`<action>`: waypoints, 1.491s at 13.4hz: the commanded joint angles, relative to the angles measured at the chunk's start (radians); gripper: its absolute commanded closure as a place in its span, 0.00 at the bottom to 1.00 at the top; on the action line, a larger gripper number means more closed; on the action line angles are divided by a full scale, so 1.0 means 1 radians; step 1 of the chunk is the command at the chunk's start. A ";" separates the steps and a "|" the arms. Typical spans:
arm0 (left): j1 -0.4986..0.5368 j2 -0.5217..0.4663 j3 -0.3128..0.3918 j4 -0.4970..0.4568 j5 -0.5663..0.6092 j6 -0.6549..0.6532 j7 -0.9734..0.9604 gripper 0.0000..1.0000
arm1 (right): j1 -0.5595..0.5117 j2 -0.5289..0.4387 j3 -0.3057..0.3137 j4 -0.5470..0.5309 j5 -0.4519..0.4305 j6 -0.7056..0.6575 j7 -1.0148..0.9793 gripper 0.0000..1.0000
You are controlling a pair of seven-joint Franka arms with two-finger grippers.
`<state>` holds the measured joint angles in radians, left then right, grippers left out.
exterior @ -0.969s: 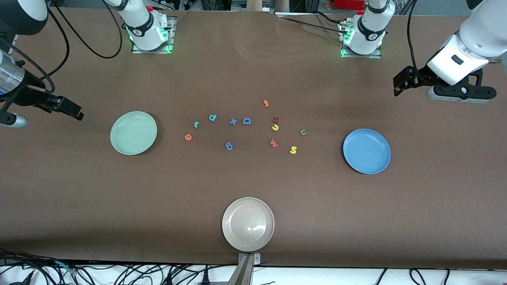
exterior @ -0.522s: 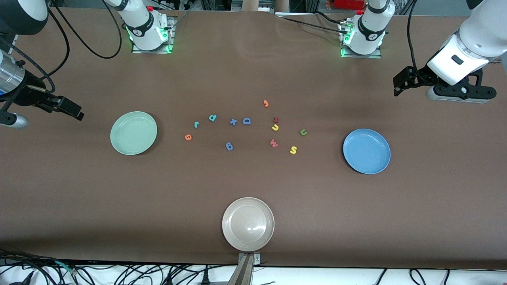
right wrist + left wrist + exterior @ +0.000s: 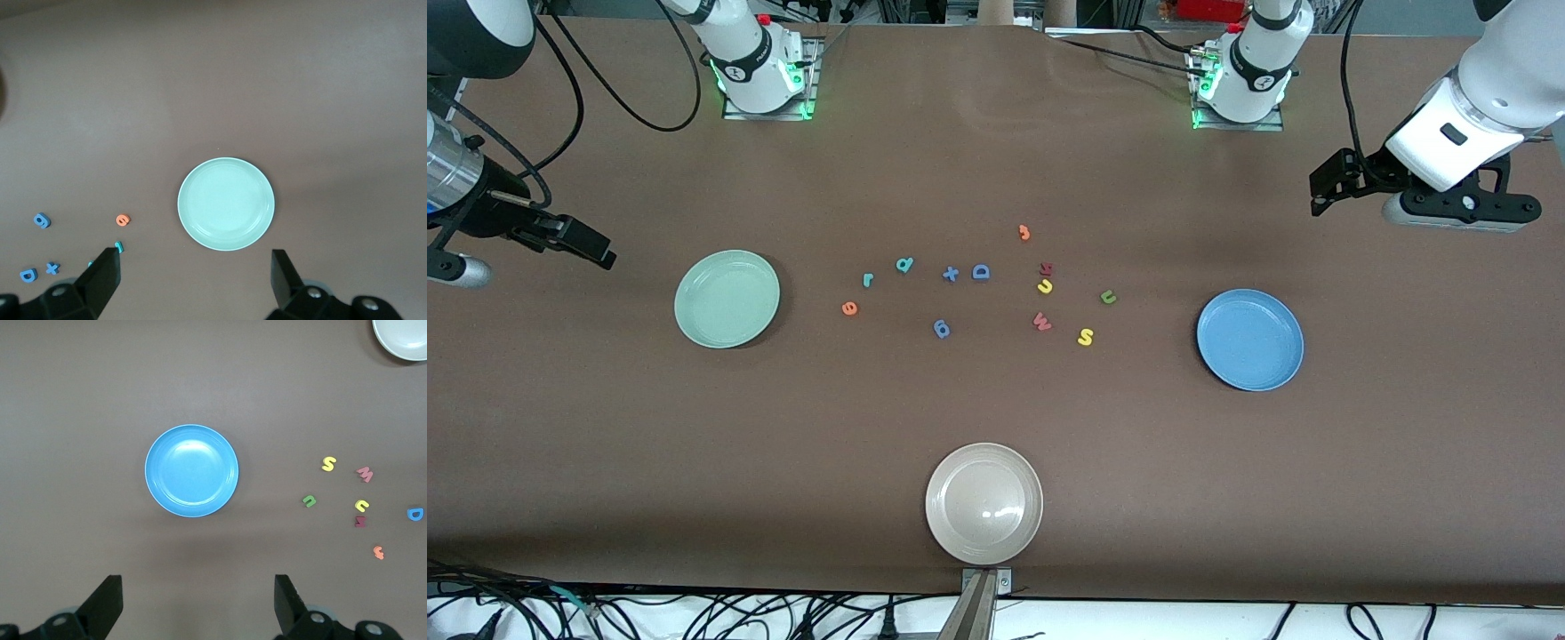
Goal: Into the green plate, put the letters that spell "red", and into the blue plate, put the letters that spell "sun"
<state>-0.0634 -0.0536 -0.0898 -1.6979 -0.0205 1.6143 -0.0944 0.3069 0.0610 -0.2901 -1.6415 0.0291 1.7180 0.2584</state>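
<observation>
Currently both claws wide open, empty: left claw (image 3: 195, 607) above blue plate (image 3: 1250, 339), right claw (image 3: 193, 283) above green plate (image 3: 727, 298).

- The front camera sits high up across the table (image 3: 996, 498) and looks down at the two robots. It sees the whole table top.
- The left wrist camera looks straight down from high up. It sees the blue plate (image 3: 192, 471) and some letters beside it.
- The right wrist camera looks straight down too. It sees the green plate (image 3: 226, 203).
- The front view shares the blue plate (image 3: 1250, 340) with the left wrist view and the green plate (image 3: 727, 298) with the right wrist view.
</observation>
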 commanded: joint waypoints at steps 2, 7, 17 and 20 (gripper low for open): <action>-0.001 0.015 0.001 0.029 -0.018 -0.010 -0.008 0.00 | 0.001 0.007 0.003 0.022 0.000 -0.020 0.004 0.00; -0.001 0.015 0.001 0.029 -0.019 -0.010 -0.008 0.00 | 0.001 0.007 0.000 0.019 0.000 -0.021 -0.001 0.00; -0.003 0.015 0.001 0.029 -0.019 -0.010 -0.008 0.00 | 0.003 0.014 0.003 0.014 -0.025 -0.020 0.007 0.00; -0.003 0.015 0.001 0.029 -0.019 -0.010 -0.008 0.00 | 0.004 0.017 0.005 0.014 -0.025 -0.020 0.007 0.00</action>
<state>-0.0634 -0.0536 -0.0899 -1.6979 -0.0205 1.6143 -0.0944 0.3085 0.0725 -0.2888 -1.6415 0.0211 1.7139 0.2586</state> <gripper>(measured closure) 0.000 0.000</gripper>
